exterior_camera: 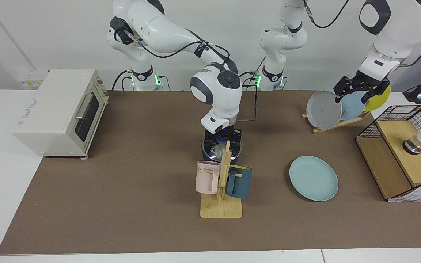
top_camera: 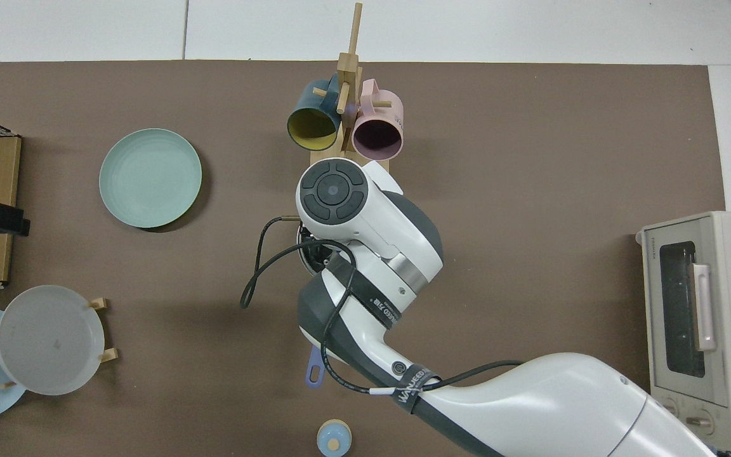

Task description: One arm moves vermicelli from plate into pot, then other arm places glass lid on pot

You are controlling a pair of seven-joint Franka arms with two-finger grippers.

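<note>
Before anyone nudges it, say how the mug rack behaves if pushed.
The mug rack likely tips rather than slides: tall thin post, small base. Its pink mug and blue mug hang on pegs, so may swing off. Right gripper sits close by at the pot; left gripper waits by the racked plates.

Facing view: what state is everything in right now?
plate: empty, flat on the table.
pot: upright, vermicelli inside.
glass lid: over the pot, under the right hand.
left hand: open, waiting above the plate rack.
toaster oven: door shut.
</note>
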